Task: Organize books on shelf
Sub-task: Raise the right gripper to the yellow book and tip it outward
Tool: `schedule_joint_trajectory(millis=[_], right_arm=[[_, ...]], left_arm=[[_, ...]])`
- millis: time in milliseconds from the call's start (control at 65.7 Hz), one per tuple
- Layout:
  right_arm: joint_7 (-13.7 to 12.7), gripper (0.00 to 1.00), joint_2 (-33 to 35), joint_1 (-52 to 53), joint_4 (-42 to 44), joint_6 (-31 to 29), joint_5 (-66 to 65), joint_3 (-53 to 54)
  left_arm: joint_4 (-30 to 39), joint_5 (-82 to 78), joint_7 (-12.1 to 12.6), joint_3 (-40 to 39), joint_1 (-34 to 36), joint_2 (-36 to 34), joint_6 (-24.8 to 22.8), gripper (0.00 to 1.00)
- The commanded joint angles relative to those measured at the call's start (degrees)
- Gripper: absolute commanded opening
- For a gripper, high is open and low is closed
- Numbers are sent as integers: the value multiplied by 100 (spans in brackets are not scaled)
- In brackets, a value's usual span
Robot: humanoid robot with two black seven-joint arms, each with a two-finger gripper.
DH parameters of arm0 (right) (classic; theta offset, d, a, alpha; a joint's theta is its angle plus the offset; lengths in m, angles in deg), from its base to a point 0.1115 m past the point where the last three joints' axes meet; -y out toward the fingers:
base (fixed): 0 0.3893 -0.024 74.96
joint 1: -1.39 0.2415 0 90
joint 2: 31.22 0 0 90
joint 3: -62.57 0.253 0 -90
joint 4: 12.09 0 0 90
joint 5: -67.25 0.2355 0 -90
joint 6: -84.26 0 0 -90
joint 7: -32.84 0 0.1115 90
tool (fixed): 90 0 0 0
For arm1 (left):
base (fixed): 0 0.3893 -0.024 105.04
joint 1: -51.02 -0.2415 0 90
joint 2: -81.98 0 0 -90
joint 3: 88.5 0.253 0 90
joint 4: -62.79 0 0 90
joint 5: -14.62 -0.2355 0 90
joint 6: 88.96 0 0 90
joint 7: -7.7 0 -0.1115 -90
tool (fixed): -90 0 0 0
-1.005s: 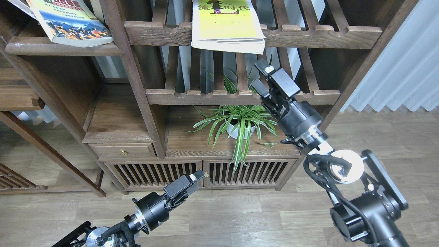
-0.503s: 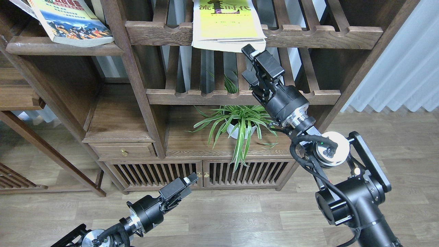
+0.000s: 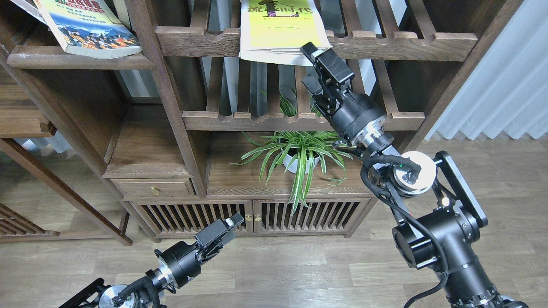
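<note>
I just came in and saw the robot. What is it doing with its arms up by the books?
The right end effector is raised to the front corner of the yellow-green book lying on a slatted shelf. It looks open around that corner, not clearly gripping. The left end effector hangs low, holding nothing. Another book lies on the plank shelf.

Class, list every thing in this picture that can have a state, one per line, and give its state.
Yellow-green book: lying flat on the slatted shelf, front edge overhanging the rail.
Blue landscape book: lying on the plank shelf, askew.
Right end effector: open, one finger at the yellow-green book's front corner.
Left end effector: low, holding nothing; open or shut unclear.
Cabinet doors: closed.
Drawer: closed.
Potted plant: upright.
</note>
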State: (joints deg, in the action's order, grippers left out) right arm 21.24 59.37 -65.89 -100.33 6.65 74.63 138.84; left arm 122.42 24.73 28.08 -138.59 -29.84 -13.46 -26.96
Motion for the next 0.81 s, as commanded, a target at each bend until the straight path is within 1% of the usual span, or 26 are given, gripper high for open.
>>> schedule_joint_trajectory(millis=[0, 107, 122, 137, 168, 335, 624, 792], right_arm=[[8, 94, -58, 101, 17, 114, -8, 3], [44, 94, -58, 277, 184, 193, -17, 11], [61, 94, -58, 303, 210, 193, -26, 11], [148, 92, -58, 399, 280, 211, -43, 11], [167, 92, -58, 435, 290, 228, -43, 11], [175, 92, -58, 699, 378, 483, -43, 3], [175, 92, -58, 919, 747, 615, -271, -6], [175, 87, -58, 954, 931, 615, -368, -24]], left_arm=[[-4, 8, -7, -36, 0, -1, 0, 99], [-4, 8, -7, -45, 0, -62, 0, 99], [-4, 8, -7, -45, 0, -71, 0, 99], [-4, 8, -7, -45, -9, -150, 0, 99], [-4, 8, -7, -45, -9, -185, 0, 99], [-4, 43, -7, -115, -9, -291, 0, 99], [-4, 43, -7, -238, -9, -309, 0, 99], [-12, 52, -25, -247, -17, -370, 0, 99]])
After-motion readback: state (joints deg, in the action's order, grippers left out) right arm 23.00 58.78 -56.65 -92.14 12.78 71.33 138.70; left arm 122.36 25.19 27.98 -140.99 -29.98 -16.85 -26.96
